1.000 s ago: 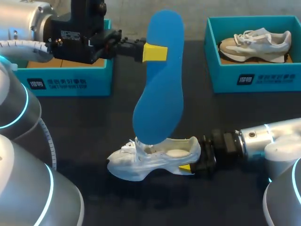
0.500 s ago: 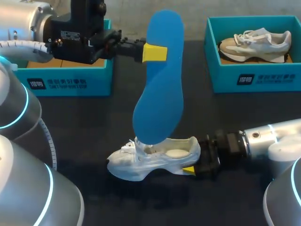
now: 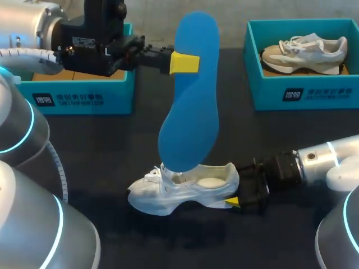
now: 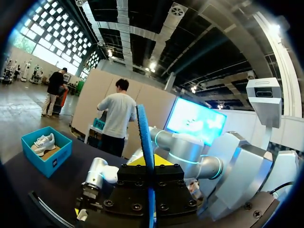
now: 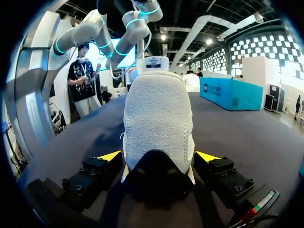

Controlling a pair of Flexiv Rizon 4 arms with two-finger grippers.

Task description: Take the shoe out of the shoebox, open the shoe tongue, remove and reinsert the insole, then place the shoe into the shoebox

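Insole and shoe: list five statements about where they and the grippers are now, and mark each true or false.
1. The left gripper is shut on the blue insole. True.
2. The insole lies flat inside the white shoe. False: it stands upright, its lower end at the shoe's opening.
3. The white shoe stands on the table, outside both boxes. True.
4. The right gripper is at the shoe's toe. False: its fingers flank the heel.
5. The right shoebox is empty. False: it holds a second shoe.
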